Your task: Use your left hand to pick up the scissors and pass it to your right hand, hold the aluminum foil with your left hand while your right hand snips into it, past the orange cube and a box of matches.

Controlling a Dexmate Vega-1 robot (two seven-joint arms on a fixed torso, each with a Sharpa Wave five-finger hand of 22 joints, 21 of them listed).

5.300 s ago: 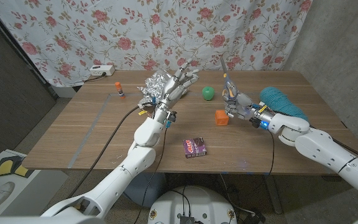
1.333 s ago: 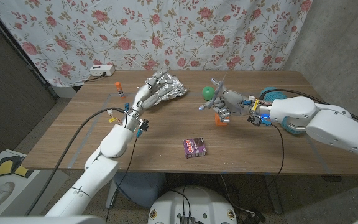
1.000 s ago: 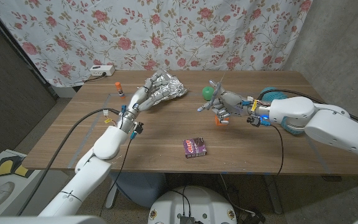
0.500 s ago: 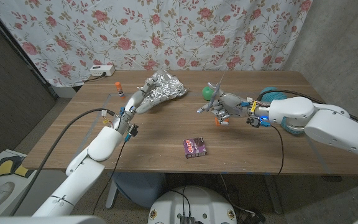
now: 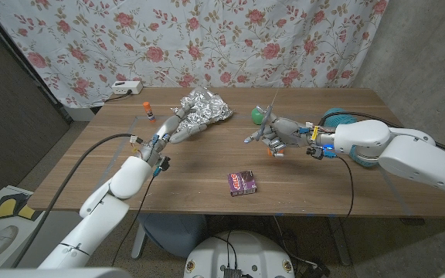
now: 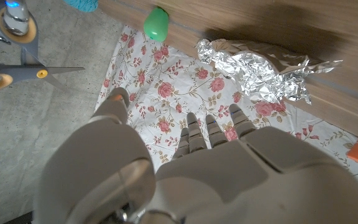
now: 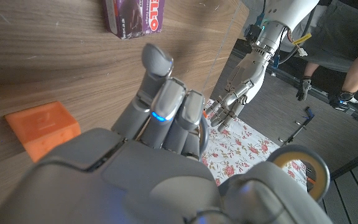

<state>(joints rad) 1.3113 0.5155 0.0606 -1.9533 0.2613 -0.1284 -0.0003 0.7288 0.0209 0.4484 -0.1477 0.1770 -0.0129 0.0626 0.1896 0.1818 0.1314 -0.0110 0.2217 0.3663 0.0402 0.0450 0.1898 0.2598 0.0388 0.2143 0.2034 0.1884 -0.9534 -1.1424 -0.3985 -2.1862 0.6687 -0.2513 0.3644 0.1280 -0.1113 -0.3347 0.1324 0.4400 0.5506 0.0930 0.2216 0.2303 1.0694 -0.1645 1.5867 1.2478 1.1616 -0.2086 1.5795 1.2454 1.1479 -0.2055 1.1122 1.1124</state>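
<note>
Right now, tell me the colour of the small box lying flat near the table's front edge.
Purple, with pale lettering on top: the small flat box. It shows best in the head view.

**Camera setup: one head view, two wrist views**

Head view: fixed, high, looks down across the whole bench [image 5: 91,166] toward the floral curtain [image 5: 207,38]. Left wrist view: close behind the left robot hand [image 6: 166,162], turned, facing the aluminum foil [image 6: 260,68] and curtain. Right wrist view: tight on the right robot hand [image 7: 148,143], facing the orange cube [image 7: 42,127] and box of Jell-O. Shared with the head view: foil, cube, Jell-O box. The right wrist view also catches the left robot hand.
</note>
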